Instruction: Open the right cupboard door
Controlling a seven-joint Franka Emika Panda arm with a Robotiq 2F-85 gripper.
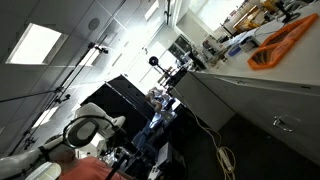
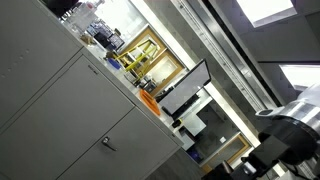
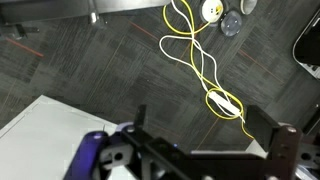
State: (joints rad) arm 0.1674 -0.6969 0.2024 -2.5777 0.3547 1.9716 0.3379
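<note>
Though both exterior views are tilted, you can find the right cupboard door (image 2: 85,160), a large flat pale grey-white rectangular panel under the counter, at 7 o'clock in an exterior view. Its small silver metal bar handle (image 2: 107,144) sits near the door's edge. The door looks shut, flush with the adjoining grey cabinet panel (image 2: 45,100) at its 10 o'clock. In an exterior view the same door (image 1: 258,108) lies at 4 o'clock, handle (image 1: 283,123) at its lower right.

Above it runs the pale flat countertop (image 1: 295,72), with a rigid orange compartment tray on it at 2 o'clock. Your white robot arm (image 1: 90,128) is at 8 o'clock there, well apart from the door. In an exterior view the arm (image 2: 290,125) is at 4 o'clock, with a black flat monitor (image 2: 185,90) between it and the cabinets.

In the wrist view your gripper (image 3: 203,120) enters from 6 o'clock, its dark fingers (image 3: 268,128) spread wide with nothing between them. It hangs over dark grey carpet (image 3: 90,60). A looping thin yellow cable (image 3: 195,55) runs from 12 o'clock to near the right finger. A pale flat surface (image 3: 35,125) shows at 8 o'clock; you cannot tell from this view whether it is the door.
</note>
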